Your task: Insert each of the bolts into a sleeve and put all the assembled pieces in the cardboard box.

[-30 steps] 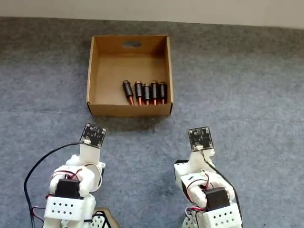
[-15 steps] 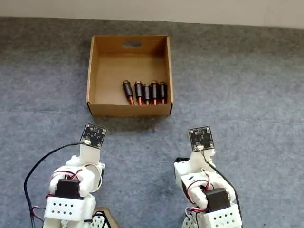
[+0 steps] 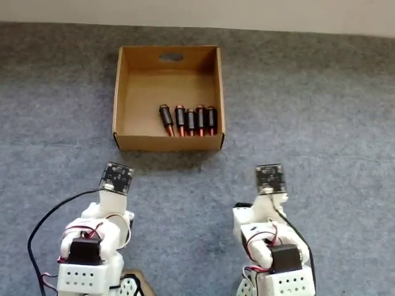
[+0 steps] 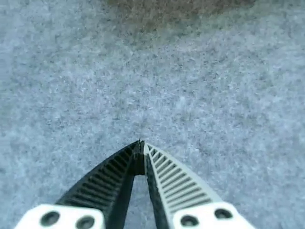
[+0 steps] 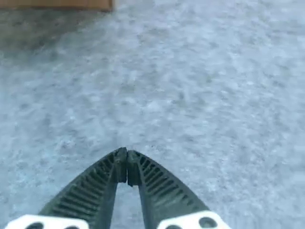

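Note:
The cardboard box (image 3: 126, 80) stands on the grey carpet at the back, open at the top. Several assembled pieces (image 3: 189, 120), black sleeves with orange bolt tips, lie side by side against its near right wall. Both arms are folded back at the front edge, well short of the box. My left gripper (image 4: 141, 145) is shut with nothing in it, over bare carpet. Likewise shut and holding nothing, my right gripper (image 5: 127, 153) hangs over carpet, with a corner of the box (image 5: 57, 5) farther off.
Grey carpet (image 3: 308, 111) covers the whole table. The left arm's base (image 3: 86, 271) and the right arm's base (image 3: 278, 271) sit at the front edge. A black cable (image 3: 43, 228) loops beside the left arm.
Both arms have moved slightly. The left wrist shifted a little left, the right wrist a little right. The box and the pieces have not moved.

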You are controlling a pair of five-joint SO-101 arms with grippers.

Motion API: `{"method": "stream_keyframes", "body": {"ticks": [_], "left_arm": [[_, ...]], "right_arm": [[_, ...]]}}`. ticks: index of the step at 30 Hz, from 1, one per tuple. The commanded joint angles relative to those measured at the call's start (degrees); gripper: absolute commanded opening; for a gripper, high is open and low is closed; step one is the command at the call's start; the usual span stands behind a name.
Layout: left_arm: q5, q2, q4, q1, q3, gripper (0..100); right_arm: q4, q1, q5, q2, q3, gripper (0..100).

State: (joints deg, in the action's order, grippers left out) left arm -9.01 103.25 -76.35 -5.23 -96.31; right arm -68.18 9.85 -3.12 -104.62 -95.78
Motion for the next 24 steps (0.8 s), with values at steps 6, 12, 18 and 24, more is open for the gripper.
{"method": "stream_keyframes", "body": {"ticks": [6, 12, 18, 24], "left_arm": [[-0.18, 0.84, -0.53, -7.87, -0.84, 1], [-0.18, 0.75, -0.44, -7.96, -0.84, 1], [-0.18, 0.75, -0.44, -7.96, -0.84, 1], [-0.18, 0.75, -0.44, -7.96, -0.84, 1]], "right_arm": [[-0.31, -0.75, 0.62, -0.48, -7.87, 0.7], [-0.31, 3.56, 0.62, -0.22, -7.87, 0.7], [-0.31, 3.56, 0.62, -0.22, -7.87, 0.7], [-0.31, 3.56, 0.62, -0.22, -7.87, 0.7]]}}
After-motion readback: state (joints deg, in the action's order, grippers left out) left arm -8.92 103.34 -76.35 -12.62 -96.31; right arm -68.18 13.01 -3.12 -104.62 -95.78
